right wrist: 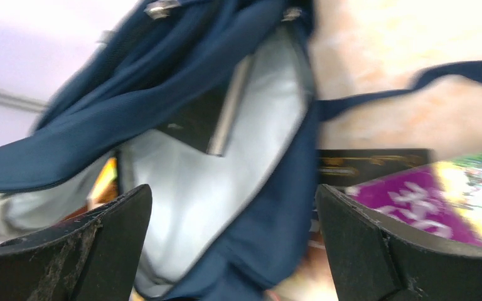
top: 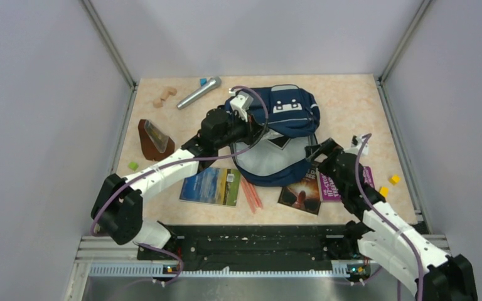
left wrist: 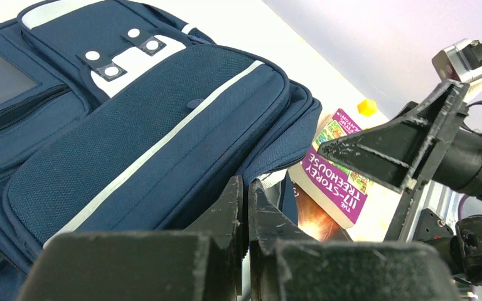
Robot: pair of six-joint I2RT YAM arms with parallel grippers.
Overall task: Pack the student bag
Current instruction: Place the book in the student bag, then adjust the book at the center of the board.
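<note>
student bag [top: 289, 110] sits mid table [top: 351, 106], a bit twd the back, front pocket w/ the white patch facing up. Main compartment gapes open on the near side, light grey lining showing.

left gripper [left wrist: 246, 188] comes in from the bag's left and is pinched tight on the edge of the top flap. Jaws are basically pressed together w/ just fabric btwn them, and the flap is held up off the opening.

right gripper [right wrist: 232, 251] is spread wide w/ nothing in it. It hangs just in front of the open mouth, pointing into the lining, not touching the bag afaict. Its wrist view is pretty blurry tho.

Other stuff on the table:
- purple book [top: 346, 183] lies right of the bag, partly under the right arm
- dark book [top: 300, 195] just beside it, up against the bag's near edge
- green-blue book [top: 211, 186] near-left of the bag, below the left arm
- thin orange sticks [top: 251, 195] btwn those last two, pencils maybe, cant tell
- silver mic [top: 198, 93] and wooden blocks [top: 163, 97] back left, mic's head close to the bag
- yellow cubes [top: 394, 179] by the right edge
</note>
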